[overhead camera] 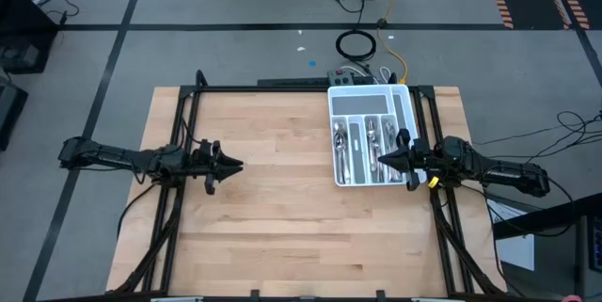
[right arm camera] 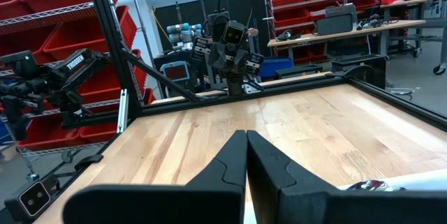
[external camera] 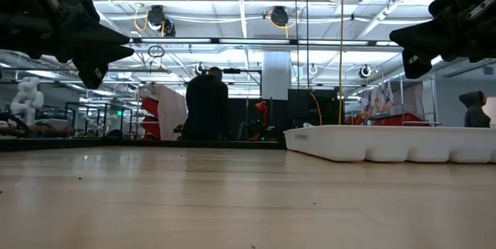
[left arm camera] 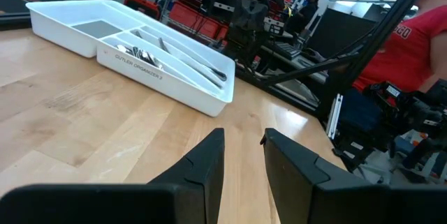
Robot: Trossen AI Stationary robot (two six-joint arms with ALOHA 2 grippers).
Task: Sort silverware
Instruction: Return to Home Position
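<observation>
Two pincers are hovering empty above the table (overhead camera: 282, 217), and no loose piece is showing anywhere on the bare wood, so the sorting itself is looking finished and the step in hand is probably the return of both arms to rest. The left pincer (overhead camera: 235, 164) is hanging over the left side of the table, well apart from everything, its fingers (left arm camera: 209, 158) standing slightly spread with a narrow gap between them. The right pincer (overhead camera: 381, 159) is hanging above the near right part of the white tray (overhead camera: 362, 103), its fingers (right arm camera: 230, 158) pressed together and pinching nothing. The next move is likely calling for little more than drawing the right arm up and back to the right without catching the tray's wall. One tray is sitting at the far right of the table. All the silverware (overhead camera: 362, 147) is lying inside its long compartments, overlapping too much to count piece by piece, while the crosswise compartment at the far end is lying bare.
</observation>
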